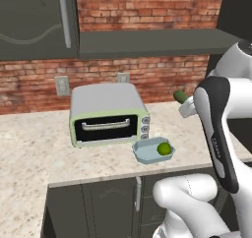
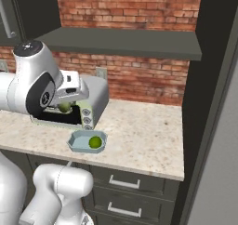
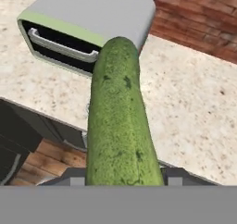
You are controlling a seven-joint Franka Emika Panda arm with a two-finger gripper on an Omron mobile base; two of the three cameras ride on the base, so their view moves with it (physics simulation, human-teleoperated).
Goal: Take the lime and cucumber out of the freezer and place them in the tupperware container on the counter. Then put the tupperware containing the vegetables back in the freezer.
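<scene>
Item: cucumber (image 3: 121, 121) — long, dark green, pinched between the fingers (image 3: 121, 174) at its near end; it runs away from the hand, and its far tip lies in front of the toaster oven (image 3: 88, 21) in the hand view. In the left base view its tip (image 1: 180, 96) pokes out beside the arm, held in the air above the tabletop (image 1: 34, 143).

Item: lime (image 1: 164, 148) — small, round, yellow-green; resting inside the tupperware container (image 1: 143, 155).

Item: tupperware container — shallow, pale blue-grey, on the tabletop just in front of the toaster oven's right corner, near the front edge.

Item: toaster oven — pale green, door shut, standing on the tabletop before the brick wall (image 1: 157, 74).

Item: freezer (image 2: 218, 163) — grey, at the right of the right base view.
</scene>
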